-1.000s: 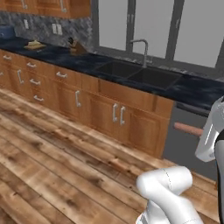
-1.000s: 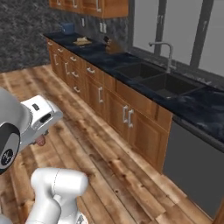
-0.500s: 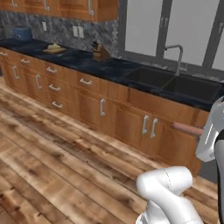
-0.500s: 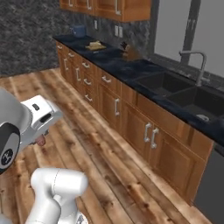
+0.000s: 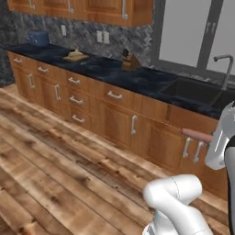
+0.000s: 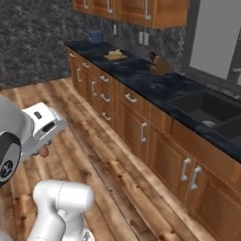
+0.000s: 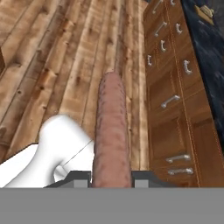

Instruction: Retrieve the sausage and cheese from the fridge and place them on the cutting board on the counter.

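My gripper (image 7: 111, 177) is shut on the sausage (image 7: 111, 131), a reddish-pink link that sticks straight out ahead of the fingers above the wooden floor. In the left base view the sausage (image 5: 196, 134) pokes leftward out of the hand at the right edge. Its tip (image 6: 43, 151) peeks from under the hand in the right base view. The cutting board (image 5: 75, 57) (image 6: 115, 56) (image 7: 204, 11) lies far off on the black counter (image 5: 110, 69). A small pale yellow lump on the board looks like the cheese (image 6: 114, 52). The fridge is out of view.
Reddish cabinets (image 5: 119, 121) with silver handles run under the counter, with open wooden floor (image 5: 55, 160) in front of them. A knife block (image 5: 131, 59) stands nearer than the board. A sink (image 5: 197, 92) with a faucet (image 5: 225, 69) is at the right, and a blue container (image 6: 94, 35) sits at the far end.
The whole picture has shifted: the base has moved along the cabinets, and the board end of the counter now sits more central. The gripper stays shut on the sausage.
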Controlling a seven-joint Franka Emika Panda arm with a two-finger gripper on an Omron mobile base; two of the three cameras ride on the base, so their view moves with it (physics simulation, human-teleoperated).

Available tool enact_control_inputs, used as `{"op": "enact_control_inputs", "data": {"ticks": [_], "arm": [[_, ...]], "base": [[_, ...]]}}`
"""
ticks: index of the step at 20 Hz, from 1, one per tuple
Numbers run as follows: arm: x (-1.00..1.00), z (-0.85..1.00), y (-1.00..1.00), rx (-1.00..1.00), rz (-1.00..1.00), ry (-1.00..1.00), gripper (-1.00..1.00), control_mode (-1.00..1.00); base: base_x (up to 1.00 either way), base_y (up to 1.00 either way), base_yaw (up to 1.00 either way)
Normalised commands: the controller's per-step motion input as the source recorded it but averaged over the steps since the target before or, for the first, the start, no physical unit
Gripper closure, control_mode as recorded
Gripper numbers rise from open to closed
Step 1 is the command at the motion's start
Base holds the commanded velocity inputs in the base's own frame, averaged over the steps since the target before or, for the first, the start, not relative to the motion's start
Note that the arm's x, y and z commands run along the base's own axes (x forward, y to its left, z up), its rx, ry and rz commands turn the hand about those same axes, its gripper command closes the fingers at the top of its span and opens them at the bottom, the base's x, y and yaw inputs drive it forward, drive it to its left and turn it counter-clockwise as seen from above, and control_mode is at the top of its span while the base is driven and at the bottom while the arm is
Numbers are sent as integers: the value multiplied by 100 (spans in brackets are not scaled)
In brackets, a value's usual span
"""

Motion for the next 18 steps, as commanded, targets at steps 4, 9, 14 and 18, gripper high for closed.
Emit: {"op": "enact_control_inputs", "data": {"ticks": [4,9,14,18], "arm": [[0,0,0,0,0,0,100,100],[0,0,0,0,0,0,100,100],[0,0,0,0,0,0,100,100],[0,0,0,0,0,0,100,100]], "base": [[100,11,-5],[100,0,-9],[100,31,-13],[100,89,-15]]}}
